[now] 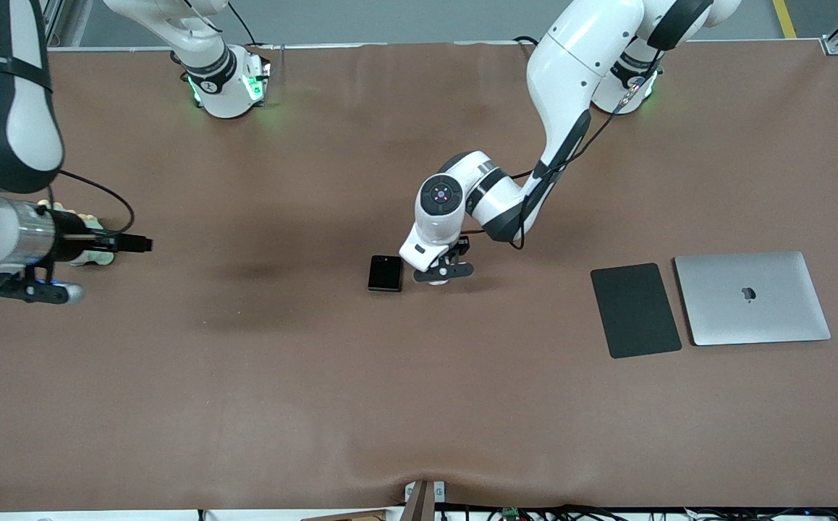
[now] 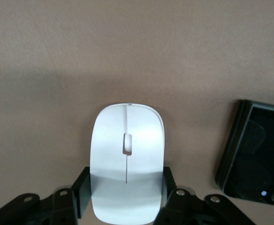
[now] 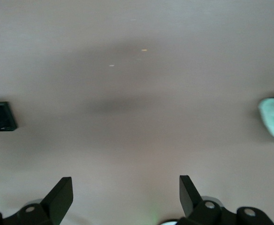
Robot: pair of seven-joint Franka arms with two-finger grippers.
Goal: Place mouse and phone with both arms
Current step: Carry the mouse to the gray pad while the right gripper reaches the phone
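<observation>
Your left tool (image 2: pixel 126 197) grips the mouse (image 2: pixel 126 159) on the tabletop (image 1: pixel 260 376) at centre, phone (image 1: pixel 385 273) lying just beside it at three o'clock; your right tool (image 3: pixel 126 197) hangs open, waiting.

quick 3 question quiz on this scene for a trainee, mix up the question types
1. True or false: the left gripper is shut on the mouse.
2. Which lies beside the mouse on the table? A) the phone B) the laptop C) the dark pad
3. Fill in: the right gripper waits at the right arm's end of the table with its fingers ____.

Key
1. True: its fingers press the mouse's two sides.
2. A: the pad and laptop lie side by side toward the left arm's end.
3. Open, with nothing between them.
</observation>
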